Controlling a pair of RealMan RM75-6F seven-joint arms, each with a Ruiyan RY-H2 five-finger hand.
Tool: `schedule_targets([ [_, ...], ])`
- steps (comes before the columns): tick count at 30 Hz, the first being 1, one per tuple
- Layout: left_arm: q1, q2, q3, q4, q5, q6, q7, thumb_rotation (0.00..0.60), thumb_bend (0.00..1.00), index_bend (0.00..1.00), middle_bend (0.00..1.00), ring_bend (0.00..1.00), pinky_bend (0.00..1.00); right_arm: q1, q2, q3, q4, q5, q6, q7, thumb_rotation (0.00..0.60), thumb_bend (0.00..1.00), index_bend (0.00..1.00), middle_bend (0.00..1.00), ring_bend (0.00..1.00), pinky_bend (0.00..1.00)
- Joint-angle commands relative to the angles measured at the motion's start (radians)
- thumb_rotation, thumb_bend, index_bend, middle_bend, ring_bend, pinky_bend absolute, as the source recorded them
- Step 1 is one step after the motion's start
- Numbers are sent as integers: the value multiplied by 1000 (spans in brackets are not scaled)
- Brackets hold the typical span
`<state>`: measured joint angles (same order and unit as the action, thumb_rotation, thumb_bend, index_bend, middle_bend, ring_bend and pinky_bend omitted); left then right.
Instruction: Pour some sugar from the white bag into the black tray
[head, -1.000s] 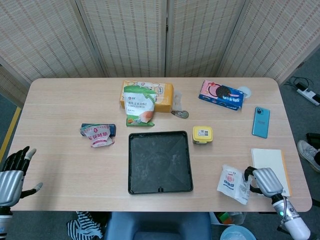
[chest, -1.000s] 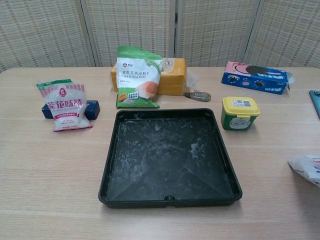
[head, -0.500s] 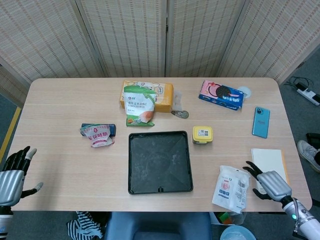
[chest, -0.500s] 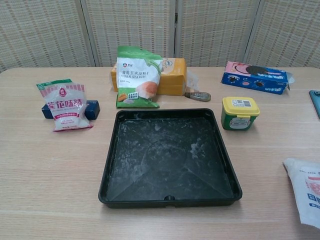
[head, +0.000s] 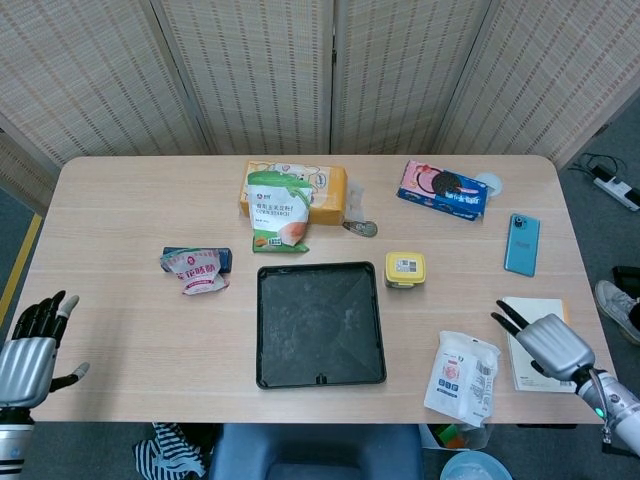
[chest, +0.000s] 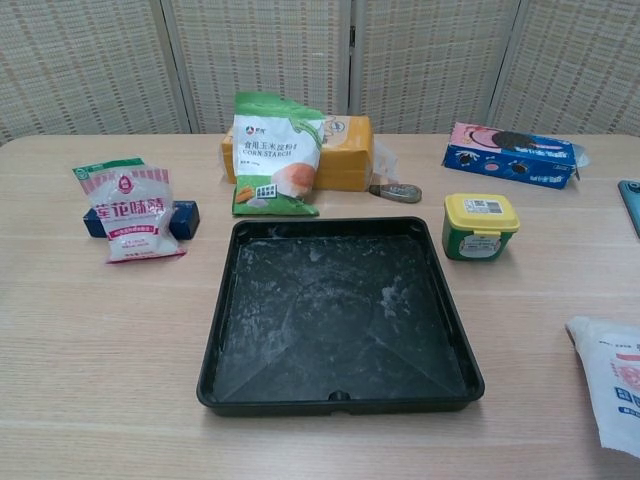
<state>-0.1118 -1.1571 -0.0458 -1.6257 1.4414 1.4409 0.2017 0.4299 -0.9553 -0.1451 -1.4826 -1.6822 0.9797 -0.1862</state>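
Observation:
The black tray (head: 268, 330) (chest: 222, 330) sits at the table's front centre, dusted with white powder. A white bag (head: 461, 377) (chest: 612, 378) with pink print lies flat near the front right edge, to the tray's right. My right hand (head: 548, 344) is down at the table just right of the bag, fingers spread, holding nothing. My left hand (head: 28, 350) hangs off the table's front left corner, fingers apart and empty. Neither hand shows in the chest view.
A pink-and-white packet (head: 197, 270) on a blue box lies left of the tray. Behind it stand a corn starch bag (head: 279, 212) and an orange box (head: 325, 190). A yellow-lidded tub (head: 405, 269), cookie box (head: 441, 188), phone (head: 521, 243) and notepad (head: 538, 318) occupy the right side.
The right hand let go of the white bag, which dropped flat onto the table, and then drew back to the right with its fingers spread. The left hand barely moved.

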Motion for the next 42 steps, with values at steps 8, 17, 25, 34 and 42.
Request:
schedule_targets([
  [8,-1,-34,-8,11,-22,11,70,600,192,0,24,65,122,159,-48,-55,70,-262,-36,69,600,271,0,0,704,943],
  [17,-4,-63,-12,20,-34,15,128,600,192,0,24,65,126,85,-148,-167,363,-380,228,390,600,215,0,0,707,943],
  [25,-13,-104,-16,32,-46,13,195,600,189,0,24,70,129,81,-295,-213,630,-426,304,575,600,195,0,0,706,943],
  [34,-18,-122,-31,48,-80,9,222,600,185,0,24,71,130,111,-439,-232,852,-444,369,728,600,196,0,0,712,943],
  [42,-23,-122,-38,54,-99,-1,221,600,184,0,24,76,130,144,-510,-262,948,-448,361,807,600,195,0,0,711,943],
])
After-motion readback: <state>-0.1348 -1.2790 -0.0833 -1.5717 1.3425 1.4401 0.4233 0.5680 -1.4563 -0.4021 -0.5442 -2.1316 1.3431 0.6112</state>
